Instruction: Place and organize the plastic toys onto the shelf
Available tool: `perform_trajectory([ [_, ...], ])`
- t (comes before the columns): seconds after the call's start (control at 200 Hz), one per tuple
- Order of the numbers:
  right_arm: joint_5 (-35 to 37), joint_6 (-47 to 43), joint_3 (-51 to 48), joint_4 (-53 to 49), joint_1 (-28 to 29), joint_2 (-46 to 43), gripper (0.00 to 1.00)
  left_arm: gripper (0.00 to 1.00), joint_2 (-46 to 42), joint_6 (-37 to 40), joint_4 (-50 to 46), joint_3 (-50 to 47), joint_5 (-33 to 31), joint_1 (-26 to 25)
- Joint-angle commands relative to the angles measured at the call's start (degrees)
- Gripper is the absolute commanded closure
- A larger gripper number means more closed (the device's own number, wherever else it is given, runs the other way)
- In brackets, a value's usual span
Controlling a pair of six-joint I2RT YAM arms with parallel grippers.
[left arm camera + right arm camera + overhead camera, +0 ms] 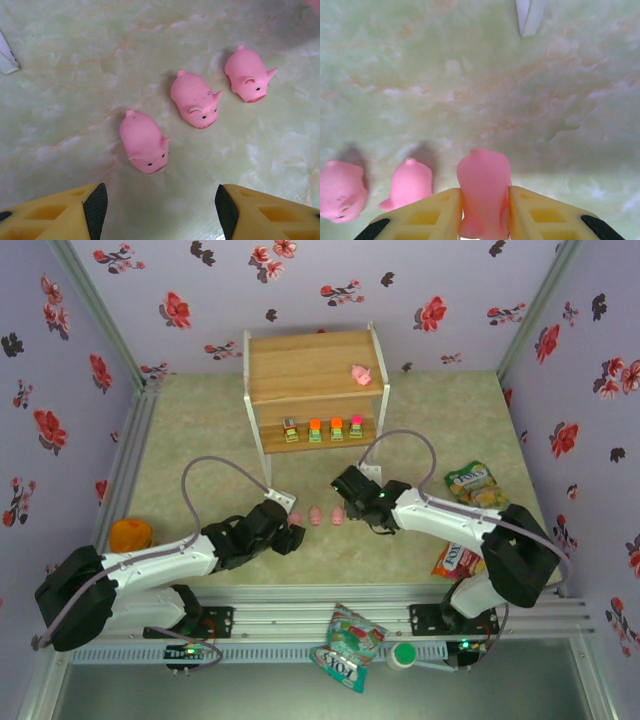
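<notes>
The shelf [310, 368] stands at the back, with one pink pig [361, 374] on its top board and several blocky toys [324, 429] in a row on the lower board. Three pink pigs [316, 515] lie in a row on the table. In the left wrist view they are the nearest pig [144, 142], the middle pig [195, 100] and the far pig [247, 77]. My left gripper [160, 205] is open just short of the nearest pig, nothing between its fingers. My right gripper [485, 195] is shut on a further pink pig [484, 180], with two pigs [410, 182] to its left.
A larger orange round object [131, 535] sits at the left edge. Snack bags lie at the right [473, 483] [455, 560] and on the front rail [347, 640]. A white shelf leg [527, 17] stands ahead of the right gripper. Flowered walls close three sides.
</notes>
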Motion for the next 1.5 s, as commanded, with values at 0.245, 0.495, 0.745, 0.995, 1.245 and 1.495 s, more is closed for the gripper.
perform_trajectory([
  [0.245,6.1,-3.1,9.5,-12.6,2.0,-7.5,0.71,0.36,0.6,1.1,-0.8,1.7,-1.4,-0.3],
  [0.495,9.3,-5.7,15.7,-17.6,2.7,-10.3,0.71,0.36,0.4,1.1,-0.8,1.7,-1.4,-0.3],
  [0.745,11.0,-8.2,22.0,-21.2,2.9,-13.1,0.71,0.36,0.3,1.2,-0.9,1.6,-1.3,-0.3],
  [0.995,13.4,-11.7,29.3,-23.5,3.7,-14.1,0.71,0.36,0.7,1.2,-0.8,1.7,-1.4,-0.3],
  [1.245,13.9,-15.1,36.9,-23.7,3.9,-11.9,0.71,0.36,0.6,1.3,-0.8,1.6,-1.4,-0.3],
  [1.495,14.1,-19.5,46.4,-22.7,4.1,-5.8,0.70,0.36,0.6,1.2,-0.8,1.7,-1.3,-0.3],
])
